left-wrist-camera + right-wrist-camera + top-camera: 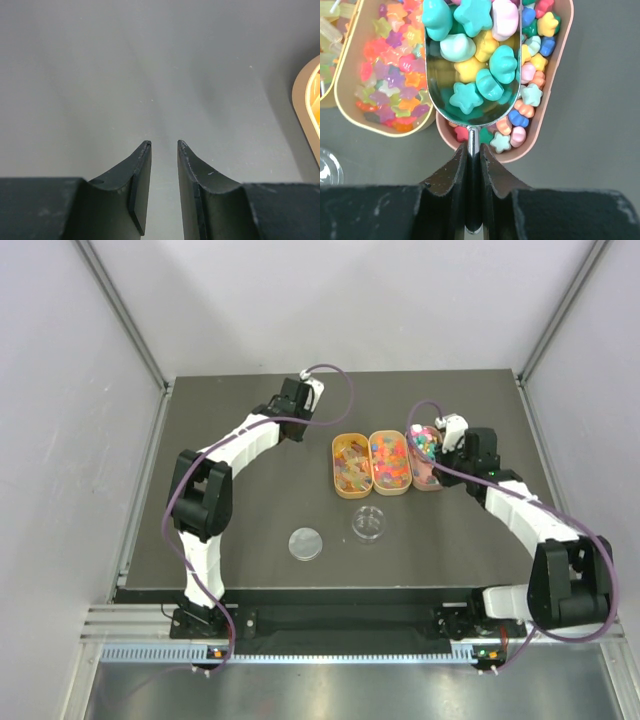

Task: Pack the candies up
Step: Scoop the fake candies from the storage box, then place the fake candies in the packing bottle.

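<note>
The candies fill three oval trays at mid-table: amber gummies [346, 466], translucent stars [390, 460] and opaque mixed pieces [426, 454]. My right gripper [473, 146] is shut on the thin handle of a metal scoop [468, 118]. The scoop's bowl is heaped with teal, yellow and pink candies [470, 30] and hangs over the pink tray [521, 156]. In the top view the right gripper [445, 448] sits at that tray's right side. My left gripper [164, 143] is open with nothing between its fingers, over bare table left of the trays [298, 430].
A small clear round dish [369, 523] stands in front of the trays, with its lid [306, 543] lying to its left. The beige star tray [342, 80] touches the pink one. An orange tray's rim [305, 100] shows at the right of the left wrist view.
</note>
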You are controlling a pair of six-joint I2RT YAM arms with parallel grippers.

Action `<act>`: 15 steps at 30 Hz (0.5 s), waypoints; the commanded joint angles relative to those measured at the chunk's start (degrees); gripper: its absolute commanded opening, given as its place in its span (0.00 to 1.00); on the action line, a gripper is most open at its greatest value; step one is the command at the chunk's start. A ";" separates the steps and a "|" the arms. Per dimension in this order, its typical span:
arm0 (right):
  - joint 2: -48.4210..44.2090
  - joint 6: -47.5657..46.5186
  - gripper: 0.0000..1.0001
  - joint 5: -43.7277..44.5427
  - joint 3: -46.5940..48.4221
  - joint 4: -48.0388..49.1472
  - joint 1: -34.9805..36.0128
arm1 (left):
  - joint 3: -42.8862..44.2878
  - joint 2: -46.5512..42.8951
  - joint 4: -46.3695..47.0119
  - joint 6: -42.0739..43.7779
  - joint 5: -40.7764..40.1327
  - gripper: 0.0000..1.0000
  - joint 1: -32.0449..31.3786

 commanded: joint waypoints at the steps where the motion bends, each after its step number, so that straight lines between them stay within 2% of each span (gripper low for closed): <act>1: -5.82 -5.28 0.00 -4.37 3.38 -3.07 0.27 | 3.20 -3.81 1.45 2.14 -1.59 0.33 0.05; 5: -8.90 -13.35 0.00 -11.83 6.90 -11.42 0.62 | 3.03 -6.19 -0.05 2.15 0.33 0.35 0.93; 9: -10.22 -25.64 0.00 -17.37 10.85 -21.88 1.41 | 3.47 -9.70 -2.94 0.12 4.02 0.53 1.90; 12: -12.16 -34.86 0.00 -18.26 12.43 -28.82 2.90 | 2.59 -12.16 -3.30 -0.75 4.56 0.61 2.25; 13: -12.59 -36.82 0.00 -18.35 12.96 -32.76 3.78 | 2.24 -12.78 -3.39 -1.11 5.08 0.67 2.95; 15: -12.95 -42.53 0.00 -19.13 14.81 -39.17 4.57 | 2.06 -14.01 -3.57 -2.25 6.40 0.70 4.18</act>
